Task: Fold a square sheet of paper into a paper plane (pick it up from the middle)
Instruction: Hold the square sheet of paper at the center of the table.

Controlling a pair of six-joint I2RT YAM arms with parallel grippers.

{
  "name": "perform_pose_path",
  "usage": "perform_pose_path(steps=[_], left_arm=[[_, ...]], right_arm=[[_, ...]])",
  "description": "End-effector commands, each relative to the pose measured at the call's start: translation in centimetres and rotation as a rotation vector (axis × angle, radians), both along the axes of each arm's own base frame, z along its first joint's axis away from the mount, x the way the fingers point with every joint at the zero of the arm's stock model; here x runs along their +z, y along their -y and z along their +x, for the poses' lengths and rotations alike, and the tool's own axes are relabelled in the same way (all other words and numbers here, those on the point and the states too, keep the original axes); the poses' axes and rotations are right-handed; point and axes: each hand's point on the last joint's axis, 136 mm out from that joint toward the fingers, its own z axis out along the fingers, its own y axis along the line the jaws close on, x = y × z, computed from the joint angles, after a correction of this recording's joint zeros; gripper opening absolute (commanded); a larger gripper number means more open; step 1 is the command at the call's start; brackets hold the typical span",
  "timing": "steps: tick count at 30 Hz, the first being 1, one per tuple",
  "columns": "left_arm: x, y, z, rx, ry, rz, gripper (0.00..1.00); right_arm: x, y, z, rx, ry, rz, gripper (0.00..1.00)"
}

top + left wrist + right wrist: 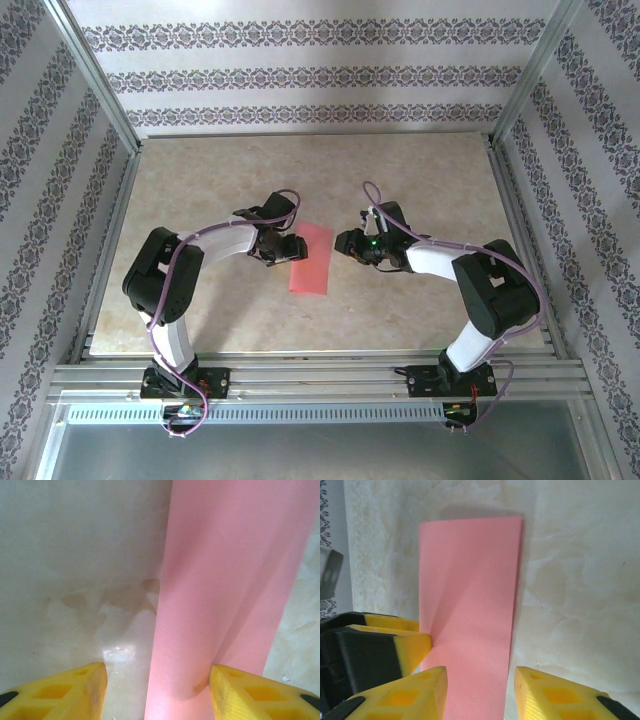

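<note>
Tabletop point(200, 200): pale marbled surface inside a frame with patterned walls. Left arm point(170, 275) and right arm point(480, 285) both bend inward toward the middle of the table. Pink sheet of paper point(311, 260) lies flat at the centre between the two wrists. It reads as a long narrow rectangle rather than a square, so judged folded once in half. Its long axis runs near to far, and in the right wrist view a faint diagonal crease crosses it. Left gripper point(285, 247) sits at the sheet's left long edge, fingers apart and clamping nothing. In the left wrist view the strip runs up between its yellow fingers point(65, 692), and the right-hand one touches the paper's edge. Right gripper point(348, 243) is just right of the sheet, fingers also apart, empty. Its wrist view looks along the strip from above. Handling, judged: the paper is very light, thin and limp, so it will slide on the smooth top and buckle if pushed from an edge. A doubled layer springs back unless pressed along the fold. Best hold looks like a shallow pinch at an edge or corner, with the other gripper pinning the middle. No nose folds visible, so the plane is at an early stage.
</note>
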Motion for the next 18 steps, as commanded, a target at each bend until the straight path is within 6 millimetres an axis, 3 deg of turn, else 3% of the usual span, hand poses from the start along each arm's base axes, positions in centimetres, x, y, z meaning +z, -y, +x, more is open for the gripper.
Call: perform_pose_path(steps=[1, 12, 18], left_arm=[[0.4, -0.9, 0.1, -0.005, 0.019, 0.024, 0.54], [0.0, -0.9, 0.5, 0.006, 0.008, 0.039, 0.48], [0.4, -1.3, 0.5, 0.014, 0.017, 0.047, 0.48]], right_arm=[[-0.6, -0.3, -0.1, 0.01, 0.001, -0.019, 0.41], [-1.9, -1.6, -0.5, 0.046, -0.057, -0.046, 0.39], [-2.3, -3.1, -0.5, 0.087, -0.075, -0.038, 0.44]])
